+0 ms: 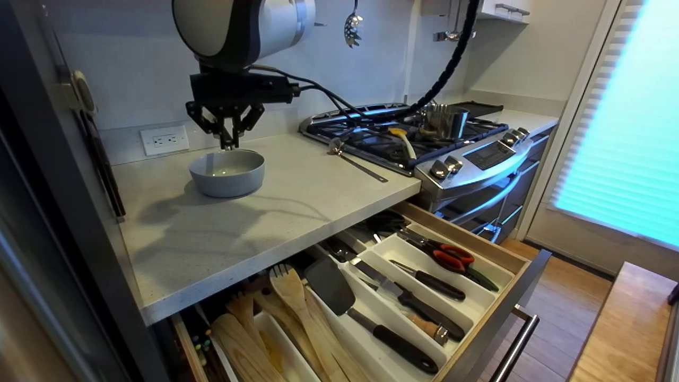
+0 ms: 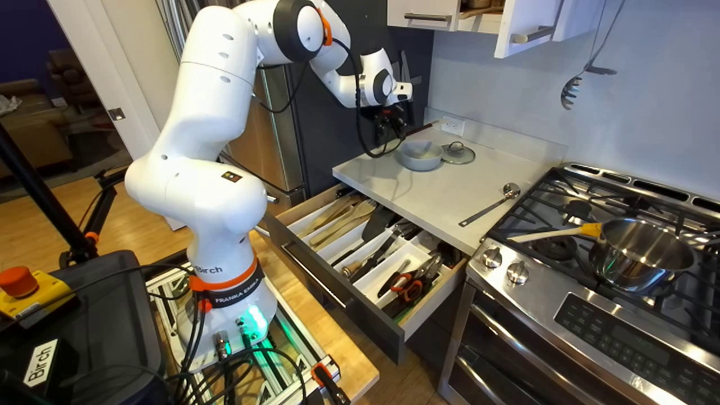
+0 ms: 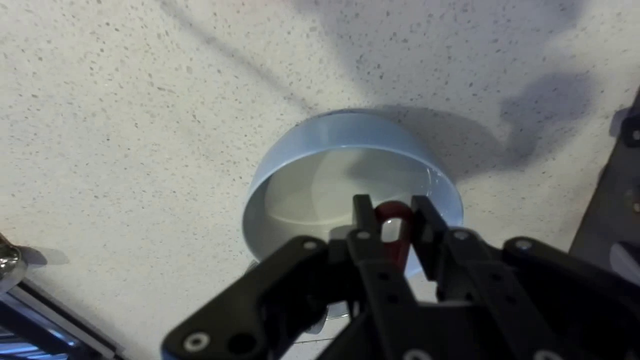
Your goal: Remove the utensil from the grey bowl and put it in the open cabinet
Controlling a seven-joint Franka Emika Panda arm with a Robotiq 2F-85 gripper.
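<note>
In an exterior view, the black two-fingered gripper (image 1: 229, 145) points down over the round light-grey bowl (image 1: 227, 179) on the pale speckled worktop (image 1: 297, 159). In an exterior view, a round glass lid (image 2: 462, 157) lies just beside the bowl, and the white wall cabinet (image 2: 523, 22) stands open. In the wrist view, the jaws clasp the dark red, loop-ended utensil (image 3: 394, 210) above the bowl; its other end is hidden.

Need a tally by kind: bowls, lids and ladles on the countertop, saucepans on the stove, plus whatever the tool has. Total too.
Grey bowl: 1
Glass lid: 1
Ladle: 1
Saucepan: 1
Red-handled utensil in the tool: 1
Total: 5
</note>
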